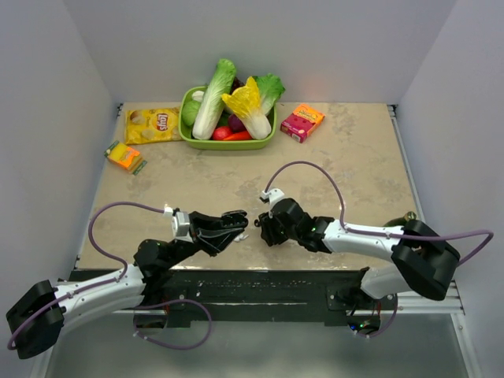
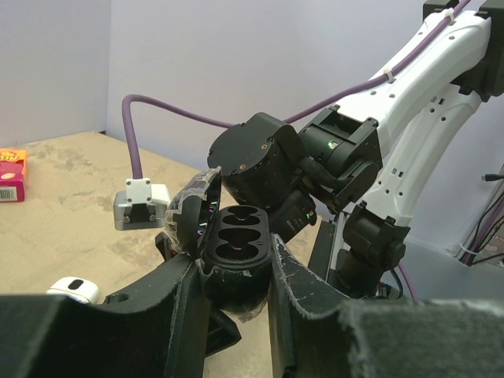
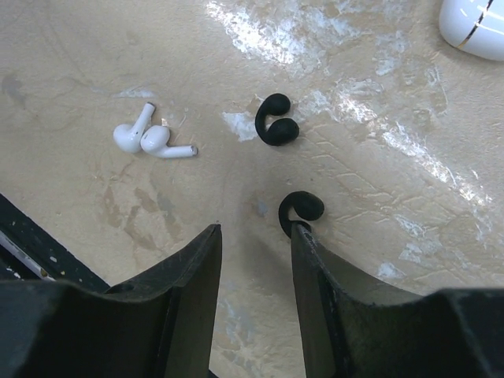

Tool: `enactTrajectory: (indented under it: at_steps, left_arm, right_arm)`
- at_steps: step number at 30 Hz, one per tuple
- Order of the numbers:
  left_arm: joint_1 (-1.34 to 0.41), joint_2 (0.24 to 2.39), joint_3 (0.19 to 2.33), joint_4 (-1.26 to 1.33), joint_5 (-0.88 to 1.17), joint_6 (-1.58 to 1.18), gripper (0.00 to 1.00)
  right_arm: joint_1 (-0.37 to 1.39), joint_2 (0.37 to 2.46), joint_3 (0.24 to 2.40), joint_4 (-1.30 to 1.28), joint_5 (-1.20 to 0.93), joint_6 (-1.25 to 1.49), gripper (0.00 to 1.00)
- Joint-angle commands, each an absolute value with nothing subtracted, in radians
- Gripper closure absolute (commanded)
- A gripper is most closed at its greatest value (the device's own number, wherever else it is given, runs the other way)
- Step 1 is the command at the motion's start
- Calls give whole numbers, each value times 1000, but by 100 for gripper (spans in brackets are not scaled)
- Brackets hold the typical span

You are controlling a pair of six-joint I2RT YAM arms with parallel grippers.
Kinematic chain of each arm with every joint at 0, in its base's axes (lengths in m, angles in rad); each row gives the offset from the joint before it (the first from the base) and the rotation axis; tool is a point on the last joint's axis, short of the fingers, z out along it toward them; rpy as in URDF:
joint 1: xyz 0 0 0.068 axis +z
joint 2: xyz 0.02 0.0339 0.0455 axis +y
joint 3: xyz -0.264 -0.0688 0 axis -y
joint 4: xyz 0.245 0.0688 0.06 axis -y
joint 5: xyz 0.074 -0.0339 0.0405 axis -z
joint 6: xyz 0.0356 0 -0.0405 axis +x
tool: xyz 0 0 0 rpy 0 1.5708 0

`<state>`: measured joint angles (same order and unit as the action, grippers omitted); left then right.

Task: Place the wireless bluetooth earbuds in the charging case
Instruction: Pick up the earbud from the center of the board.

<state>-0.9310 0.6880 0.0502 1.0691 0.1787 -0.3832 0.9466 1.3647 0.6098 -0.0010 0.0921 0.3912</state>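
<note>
My left gripper (image 2: pixel 235 264) is shut on a black charging case (image 2: pixel 236 240) with its lid open and both wells empty, held above the table; it also shows in the top view (image 1: pixel 235 224). A small white charging case (image 2: pixel 75 289) with a dark spot lies on the table left of it, and shows in the right wrist view (image 3: pixel 476 27). My right gripper (image 3: pixel 256 230) is open, low over the table. Its right fingertip (image 3: pixel 303 236) touches a black hook earbud (image 3: pixel 305 206). A second black earbud (image 3: pixel 276 120) and two white earbuds (image 3: pixel 153 138) lie beyond.
A green bowl (image 1: pixel 189 135) of vegetables stands at the back centre. A yellow chips bag (image 1: pixel 152 124) and an orange packet (image 1: pixel 124 156) lie back left. A pink box (image 1: pixel 302 122) lies back right. The two grippers face each other closely near the front edge.
</note>
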Motion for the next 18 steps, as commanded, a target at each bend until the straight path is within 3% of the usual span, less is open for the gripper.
enactTrajectory:
  at_steps: [1, 18]
  left_arm:
    - [-936, 692, -183, 1134, 183, -383, 100]
    - [-936, 686, -192, 1135, 181, -385, 100]
  right_arm:
    - [950, 1387, 650, 52, 69, 376, 57]
    - [945, 1448, 647, 37, 126, 400, 57]
